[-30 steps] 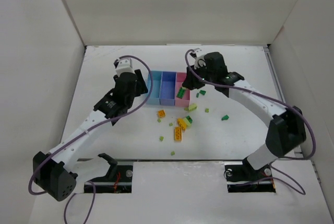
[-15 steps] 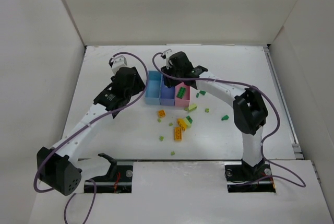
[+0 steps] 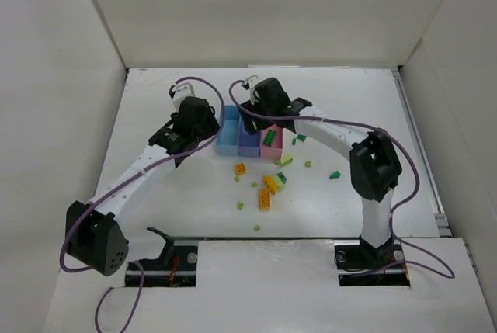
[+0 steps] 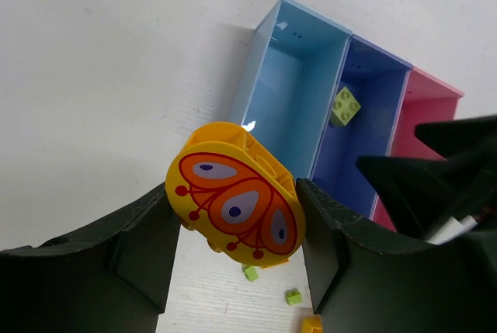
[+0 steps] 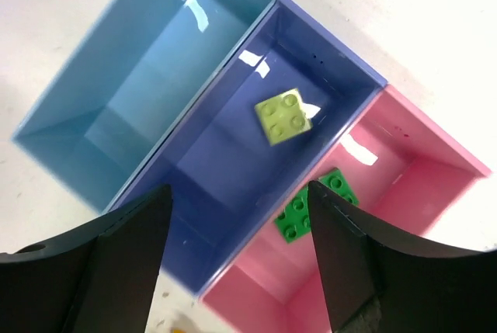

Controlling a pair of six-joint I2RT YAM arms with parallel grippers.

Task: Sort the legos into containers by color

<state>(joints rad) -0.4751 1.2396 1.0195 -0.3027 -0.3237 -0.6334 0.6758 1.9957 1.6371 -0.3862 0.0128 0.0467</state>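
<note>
Legos (image 3: 269, 185) are split between the table (image 3: 349, 100), the tray (image 3: 231, 149) and one end effector. At the left, the left end effector (image 4: 237, 224) pinches a round yellow piece (image 4: 237, 205) with a red-orange pattern between its two fingers. It holds the piece over the table, just left of the light blue bin (image 5: 132, 92). Next to the right, the periwinkle bin (image 5: 217, 162) shows one lime green brick (image 5: 285, 118) within its walls. The pink bin (image 5: 404, 178) at the right end of the tray has a dark green brick (image 5: 314, 205) in it. The right end effector (image 5: 239, 193) hangs over the periwinkle bin with its fingers spread and nothing between them. On the near side of the tray, and to its right, loose bricks (image 3: 241, 168) in orange, lime and dark green lie scattered on the table.
</note>
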